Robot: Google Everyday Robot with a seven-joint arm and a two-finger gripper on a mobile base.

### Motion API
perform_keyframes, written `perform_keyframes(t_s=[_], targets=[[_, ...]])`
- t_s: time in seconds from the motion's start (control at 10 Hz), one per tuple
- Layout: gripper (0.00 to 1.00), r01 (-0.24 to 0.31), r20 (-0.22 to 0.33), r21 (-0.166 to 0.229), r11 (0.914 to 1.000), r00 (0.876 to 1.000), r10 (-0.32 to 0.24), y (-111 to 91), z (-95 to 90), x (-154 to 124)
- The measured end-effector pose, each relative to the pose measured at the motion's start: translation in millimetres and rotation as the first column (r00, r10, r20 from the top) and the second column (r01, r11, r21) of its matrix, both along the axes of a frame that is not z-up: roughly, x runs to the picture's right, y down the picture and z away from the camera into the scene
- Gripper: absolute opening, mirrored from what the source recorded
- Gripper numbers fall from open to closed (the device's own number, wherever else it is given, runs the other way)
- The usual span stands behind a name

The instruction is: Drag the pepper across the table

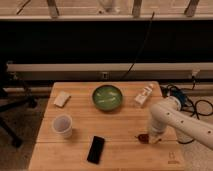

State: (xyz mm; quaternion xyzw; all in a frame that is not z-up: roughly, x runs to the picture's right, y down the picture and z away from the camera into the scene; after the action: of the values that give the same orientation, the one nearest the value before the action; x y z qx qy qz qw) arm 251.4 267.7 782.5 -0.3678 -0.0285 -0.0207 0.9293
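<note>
The pepper (143,137) is a small dark red chili lying on the light wooden table (120,125), right of centre near the front. My gripper (152,139) comes down from the white arm (175,120) on the right and sits right at the pepper's right end, low on the tabletop. The pepper's right end is hidden behind the gripper.
A green bowl (107,97) stands at the back centre. A white bottle (144,94) lies at the back right. A pale sponge (62,99) is at the back left, a white cup (63,125) at the left, a flat black phone (96,149) at the front. A dark logo (173,159) marks the front right corner.
</note>
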Motion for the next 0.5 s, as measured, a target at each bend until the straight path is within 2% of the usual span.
perform_keyframes(t_s=[0.5], targets=[[0.00,0.028,0.013,0.002,0.9996,1.000,-0.028,-4.5,2.5,-0.8]])
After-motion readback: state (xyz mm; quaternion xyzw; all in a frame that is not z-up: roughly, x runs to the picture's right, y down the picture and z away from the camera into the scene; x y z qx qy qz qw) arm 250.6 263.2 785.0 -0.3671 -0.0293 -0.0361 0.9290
